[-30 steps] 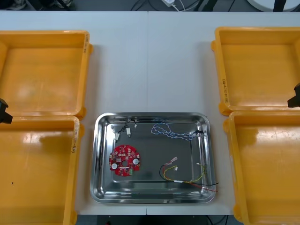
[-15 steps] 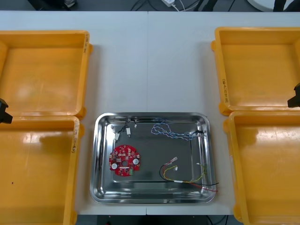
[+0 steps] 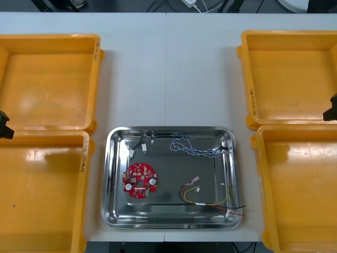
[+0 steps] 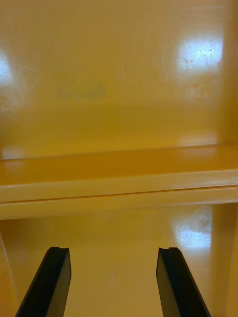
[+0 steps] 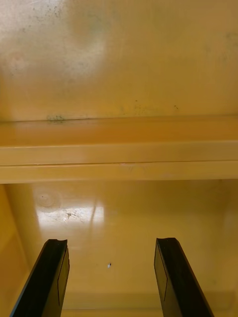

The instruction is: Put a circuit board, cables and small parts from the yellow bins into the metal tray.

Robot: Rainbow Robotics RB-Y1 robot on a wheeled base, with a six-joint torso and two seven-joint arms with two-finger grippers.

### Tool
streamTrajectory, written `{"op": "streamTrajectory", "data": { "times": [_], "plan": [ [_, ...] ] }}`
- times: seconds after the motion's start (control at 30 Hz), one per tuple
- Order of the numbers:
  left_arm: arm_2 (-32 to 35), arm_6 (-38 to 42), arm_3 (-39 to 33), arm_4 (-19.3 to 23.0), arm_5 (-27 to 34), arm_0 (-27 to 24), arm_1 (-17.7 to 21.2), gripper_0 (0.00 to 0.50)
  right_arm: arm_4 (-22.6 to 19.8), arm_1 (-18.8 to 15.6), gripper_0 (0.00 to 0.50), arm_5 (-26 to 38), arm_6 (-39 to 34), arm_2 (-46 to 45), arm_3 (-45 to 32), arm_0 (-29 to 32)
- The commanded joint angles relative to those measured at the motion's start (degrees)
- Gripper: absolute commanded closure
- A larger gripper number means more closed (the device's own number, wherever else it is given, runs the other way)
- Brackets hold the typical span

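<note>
The shiny metal tray point(image 3: 111, 179) sits at the table's front middle. It holds a round red circuit board point(image 3: 139, 179), a blue and white twisted cable point(image 3: 192, 147), a red and yellow cable point(image 3: 210, 203), a black cable with small metal parts point(image 3: 141, 145). My left gripper point(image 5: 109, 277) is parked at the far left, open over a bare bin floor, its tip visible at the edge point(image 3: 4, 125). My right gripper point(image 4: 116, 280) is parked at the far right edge point(image 3: 331, 109), open above bare bin floor.
Two yellow bins stand at each side: left back point(image 3: 47, 79), left front point(image 3: 37, 190), right back point(image 3: 289, 74), right front point(image 3: 300, 184); all look bare inside. The rims where the paired bins meet point(image 5: 119, 158) point(image 4: 119, 183) cross the wrist views beyond the fingers.
</note>
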Motion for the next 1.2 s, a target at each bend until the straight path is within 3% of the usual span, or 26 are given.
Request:
{"op": "streamTrajectory", "data": {
  "times": [0.03, 1.2],
  "plan": [
    [1.85, -4.30, -0.59, 0.44, 0.33, 0.75, 2.79, 0.000, 0.17, -2.82, 0.000, -0.43, -0.11, -1.99, -0.51, 0.36],
    [1.85, -4.30, -0.59, 0.44, 0.33, 0.75, 2.79, 0.000, 0.17, -2.82, 0.000, -0.43, -0.11, -1.99, -0.51, 0.36]
  ]
}}
